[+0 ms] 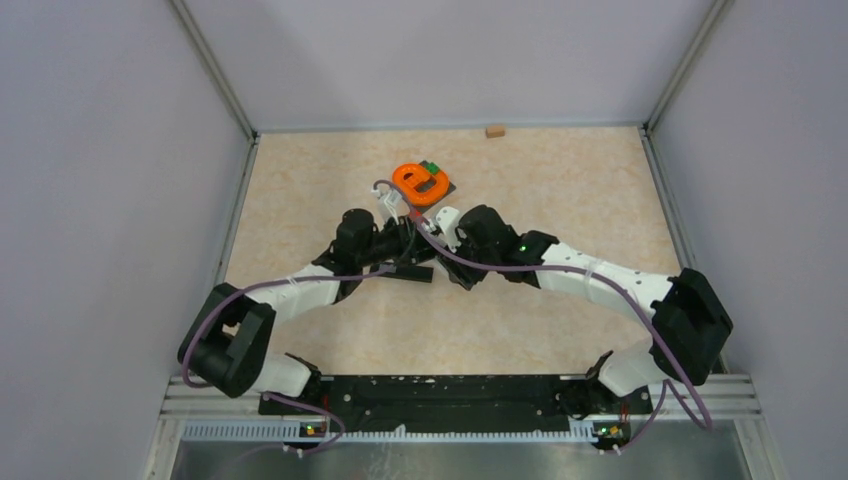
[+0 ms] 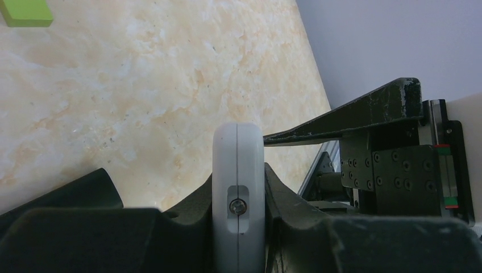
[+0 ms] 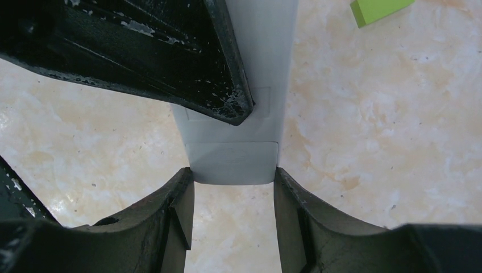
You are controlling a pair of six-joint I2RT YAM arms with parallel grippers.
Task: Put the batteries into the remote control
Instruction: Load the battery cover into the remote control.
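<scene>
Beige marbled table (image 1: 560, 200), middle | left gripper (image 2: 239, 173) clamps remote (image 3: 233, 153), right gripper (image 3: 234, 176) clamps its end | likely best: left holds steady, right pulls straight, no twisting.

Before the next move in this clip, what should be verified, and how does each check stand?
1. Hold of the left gripper on the remote control: ok, clamped edge-on between its fingers.
2. Hold of the right gripper on the remote control's end: ok, both fingers touch it.
3. Sight of the batteries: not ok, none shows in any view.
4. Open battery compartment: cannot tell.
5. Gap between the green block and the remote control: ok.
</scene>
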